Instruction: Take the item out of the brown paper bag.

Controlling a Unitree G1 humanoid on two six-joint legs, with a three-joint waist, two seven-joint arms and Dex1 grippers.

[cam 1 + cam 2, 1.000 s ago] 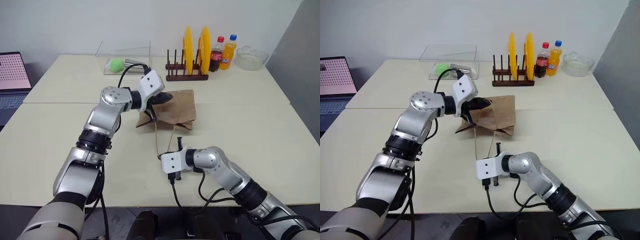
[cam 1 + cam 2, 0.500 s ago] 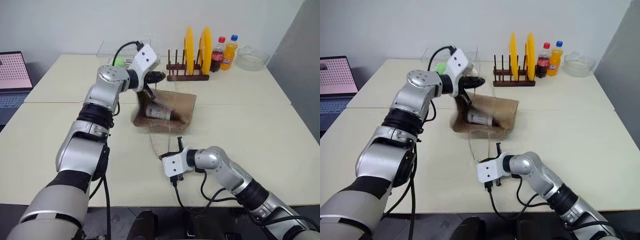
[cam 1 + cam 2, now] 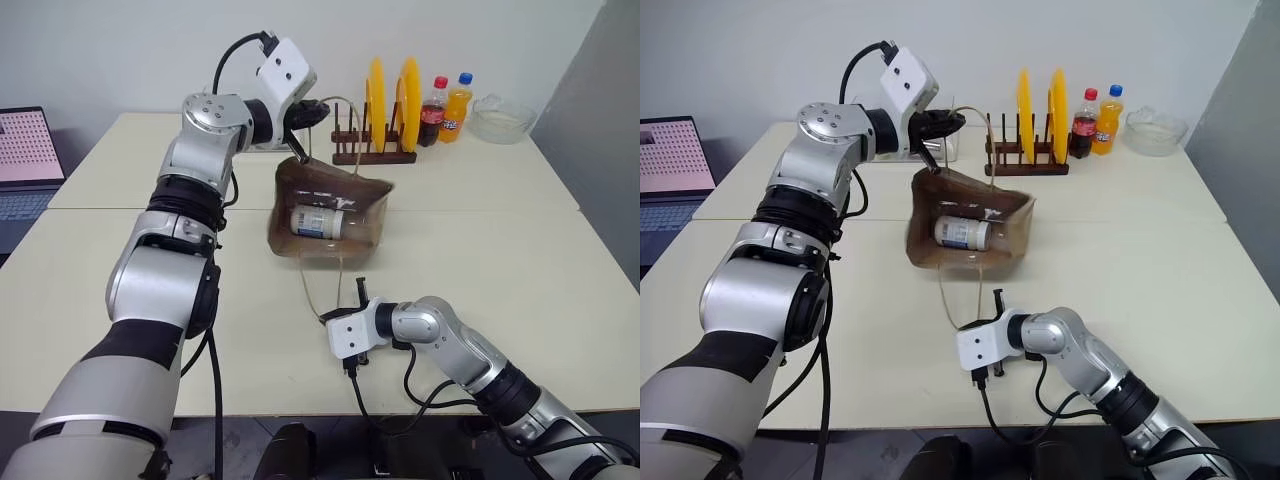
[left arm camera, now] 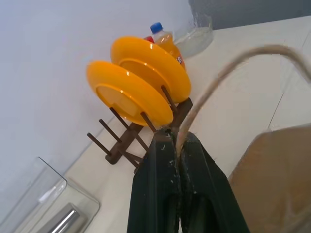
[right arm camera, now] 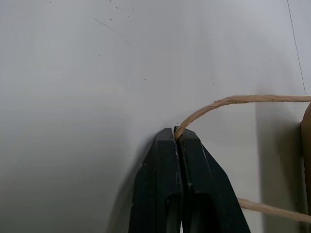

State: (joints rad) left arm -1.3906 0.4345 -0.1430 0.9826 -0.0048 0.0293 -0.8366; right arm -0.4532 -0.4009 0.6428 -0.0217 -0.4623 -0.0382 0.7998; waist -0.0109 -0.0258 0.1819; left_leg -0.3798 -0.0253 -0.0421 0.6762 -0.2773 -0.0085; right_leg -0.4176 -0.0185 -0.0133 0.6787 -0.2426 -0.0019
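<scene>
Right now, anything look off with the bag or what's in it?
Yes. The brown paper bag hangs tilted, mouth toward the camera, stretched by its two cord handles: the left gripper pinches one up high, the right gripper pinches the other low near the table. The item lies on its side inside.

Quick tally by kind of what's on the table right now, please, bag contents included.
Paper bag: 1
Tub inside it: 1
Yellow plates: 2
Plate rack: 1
Bottles: 2
Glass bowl: 1
Clear box: 1
Silver cylinder in it: 1
Green ball in it: 1
Total: 11
</scene>
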